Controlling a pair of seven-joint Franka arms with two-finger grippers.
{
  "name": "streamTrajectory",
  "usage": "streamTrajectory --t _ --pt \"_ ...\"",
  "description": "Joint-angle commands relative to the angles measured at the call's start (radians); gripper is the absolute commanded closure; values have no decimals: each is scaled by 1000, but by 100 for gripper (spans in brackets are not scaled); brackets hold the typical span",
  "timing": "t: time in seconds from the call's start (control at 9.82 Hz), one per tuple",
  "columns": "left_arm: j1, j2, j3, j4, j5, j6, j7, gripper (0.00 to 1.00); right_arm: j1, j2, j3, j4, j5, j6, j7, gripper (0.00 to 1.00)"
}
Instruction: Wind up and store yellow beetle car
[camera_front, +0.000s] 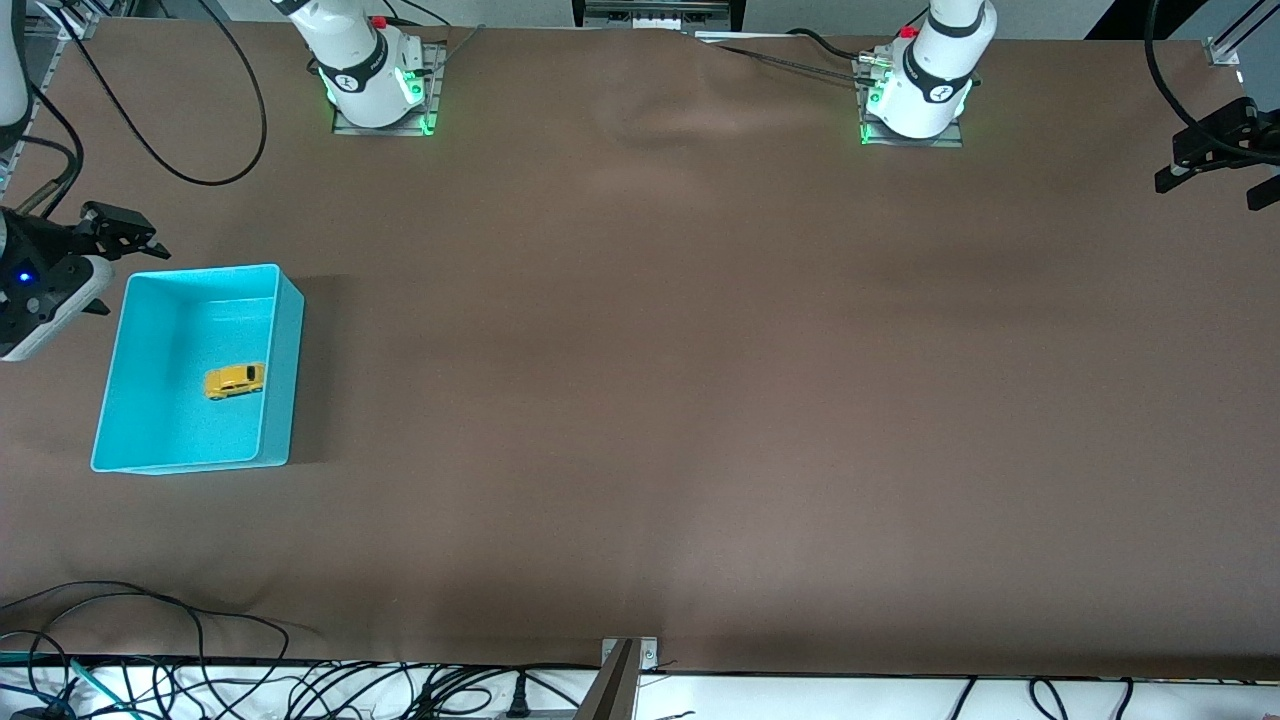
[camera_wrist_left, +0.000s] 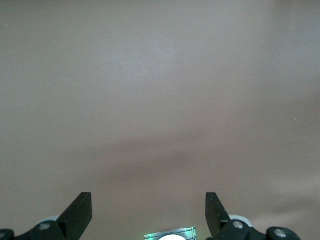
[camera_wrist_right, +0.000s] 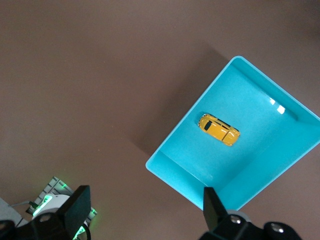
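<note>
The yellow beetle car (camera_front: 234, 381) lies on its wheels on the floor of the turquoise bin (camera_front: 283, 375), at the right arm's end of the table. My right gripper (camera_front: 128, 232) hangs open and empty in the air just outside the bin's corner nearest the arm bases. The right wrist view looks down on the car (camera_wrist_right: 218, 129) inside the bin (camera_wrist_right: 185, 185), with my right gripper (camera_wrist_right: 145, 195) holding nothing. My left gripper (camera_front: 1210, 165) waits at the left arm's end of the table, open over bare brown table, as the left wrist view (camera_wrist_left: 147, 200) shows.
The two arm bases (camera_front: 380, 90) (camera_front: 915, 100) stand along the table edge farthest from the camera. Loose black cables (camera_front: 200, 680) and a metal bracket (camera_front: 622, 675) lie at the nearest edge. Brown tabletop (camera_front: 700, 400) spreads between the bin and the left arm's end.
</note>
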Motion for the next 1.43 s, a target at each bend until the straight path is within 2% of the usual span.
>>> streamTrajectory --t 0.0,0.2,0.31,0.51,0.71,0.92,1.12,1.22,1.32 --pt "-8 18 -2 23 -12 -1 15 0 -11 -31 45 -14 18 -9 208 0" --pt "4 27 1 22 -12 31 21 0 -11 -68 69 -16 35 -10 453 0" --pt "6 27 1 22 2 33 24 0 -11 -88 92 -20 34 -12 500 0" --pt "7 22 2 22 2 22 22 0 -11 -117 99 -22 34 -16 540 0" --pt "9 21 2 22 1 19 24 0 -11 -149 132 -20 34 -38 621 0" --pt "7 24 2 22 -10 22 24 0 -12 -191 123 -28 38 -59 626 0" --pt "7 26 2 22 -10 24 24 0 2 -207 78 -30 37 -61 629 0" --pt "7 27 2 22 -12 24 24 0 87 -211 -26 -30 37 -63 629 0" --pt "7 27 2 22 -12 24 24 0 192 -211 -167 -28 38 -58 630 0"
